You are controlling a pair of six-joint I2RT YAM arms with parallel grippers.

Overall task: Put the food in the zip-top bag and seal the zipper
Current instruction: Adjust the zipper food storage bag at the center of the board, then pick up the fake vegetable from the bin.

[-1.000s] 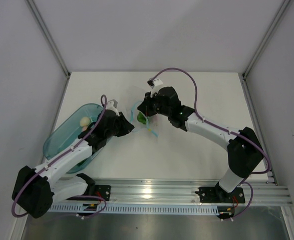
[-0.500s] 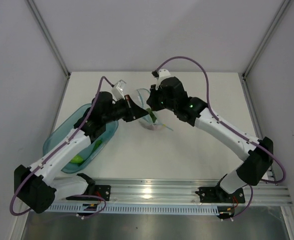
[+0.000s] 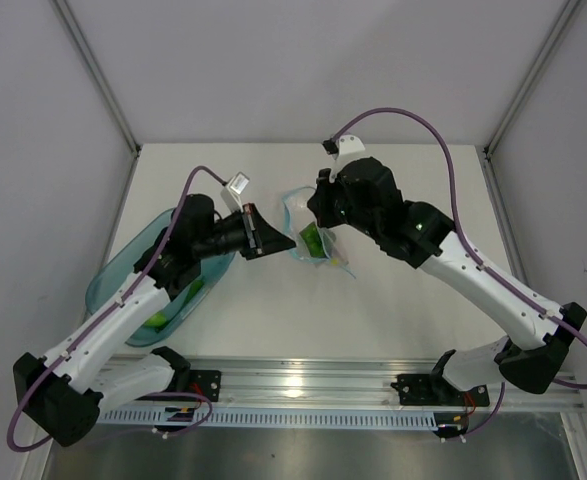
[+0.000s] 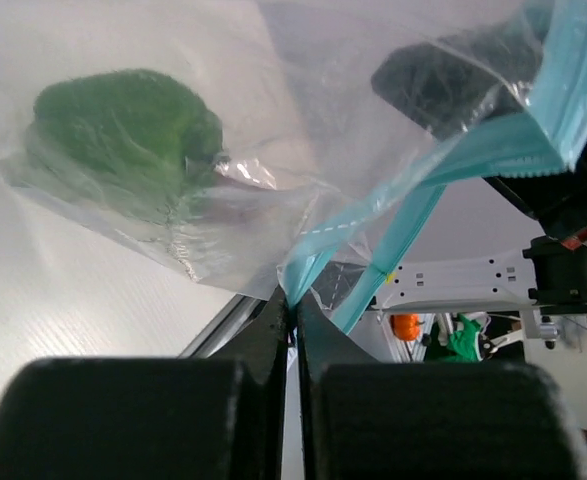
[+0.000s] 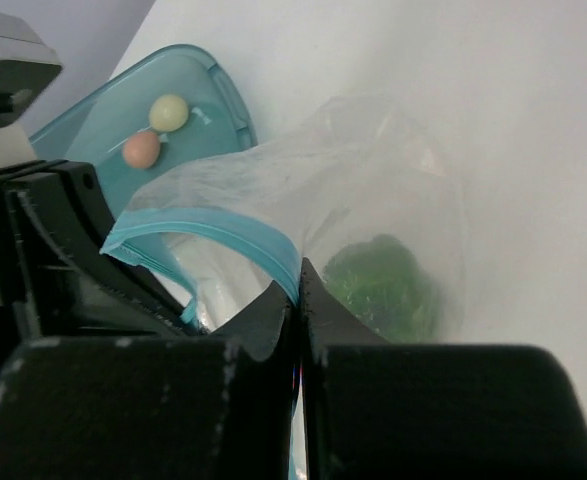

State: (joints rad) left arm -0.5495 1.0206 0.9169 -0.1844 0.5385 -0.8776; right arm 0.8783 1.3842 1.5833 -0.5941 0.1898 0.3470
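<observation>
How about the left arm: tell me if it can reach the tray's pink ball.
Probably not yet: the left gripper is shut on the zipper, holding the zip-top bag. The pink ball itself lies uncovered in the blue tray.

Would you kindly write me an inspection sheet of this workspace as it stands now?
Surface: white table, no spills seen.
Job's things: zip-top bag held up between both claws, with one green food piece inside; zipper unsealed and the mouth open. More green pieces, a pale yellow ball and a pink ball lie in the tray.
Clutter: translucent blue tray at the table's left; nothing else seen.
Claws: left claw shut on the zipper; right claw shut on the zipper.
Cables: purple cables loop along both arms, apart from the bag.
Surroundings: white walls; aluminium rail at the near edge.
</observation>
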